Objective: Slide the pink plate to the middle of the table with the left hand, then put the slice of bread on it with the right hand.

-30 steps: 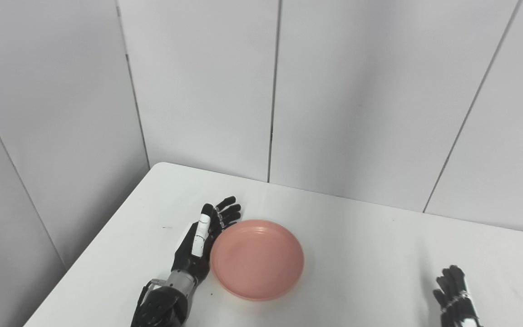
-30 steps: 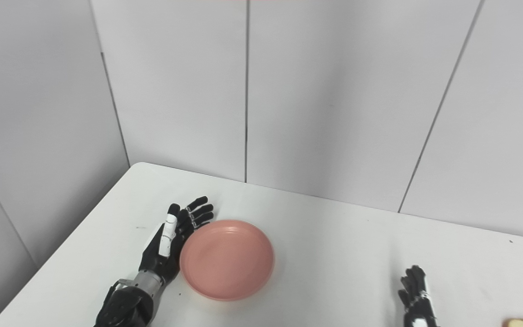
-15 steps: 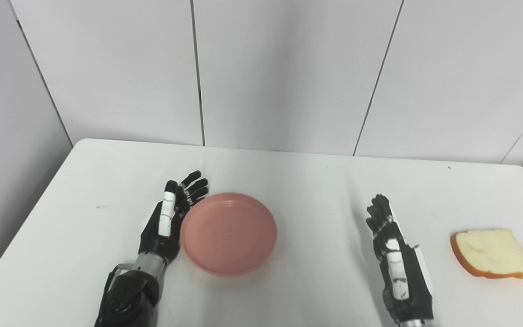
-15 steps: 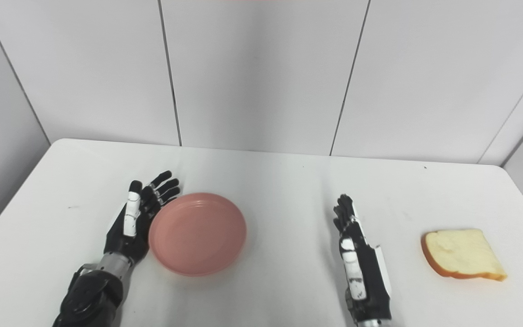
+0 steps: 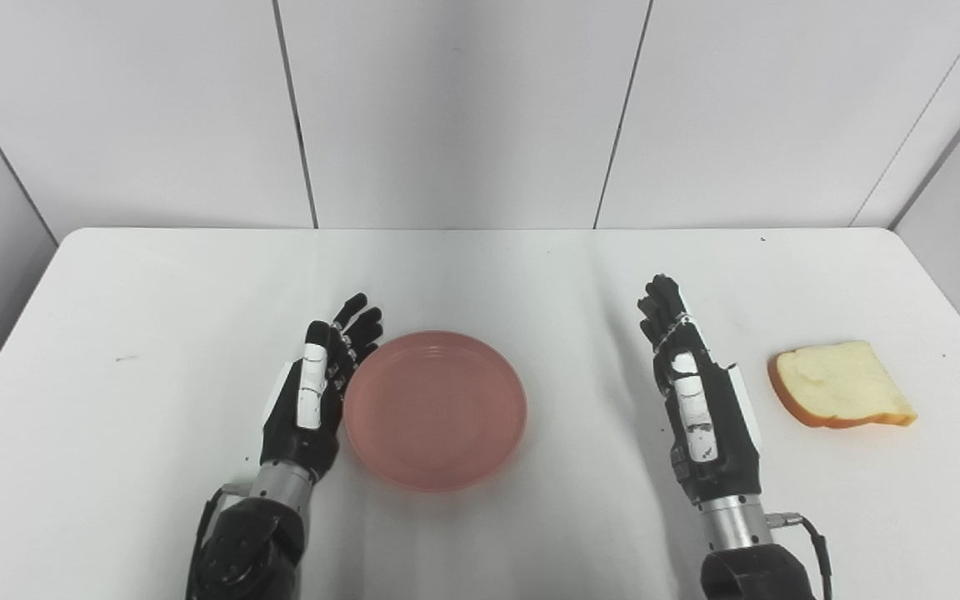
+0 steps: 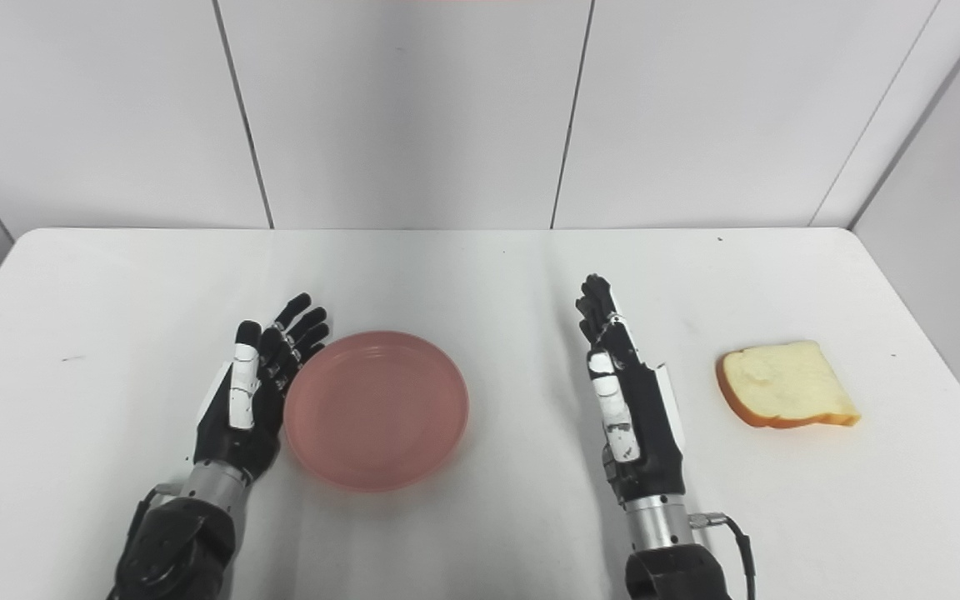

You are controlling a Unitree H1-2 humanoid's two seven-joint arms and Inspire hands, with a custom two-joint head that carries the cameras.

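I saw the pink plate [image 5: 435,408] near the middle of the white table [image 5: 113,317], my left hand [image 5: 313,400] against its edge, fingers spread. My right hand [image 5: 697,400], also spread and holding nothing, stood between plate and bread slice [image 5: 838,385].

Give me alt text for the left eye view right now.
A pink plate sits near the middle of a white table, with the open left hand edge-on against its left rim. The open right hand stands between the plate and a slice of bread, touching neither.
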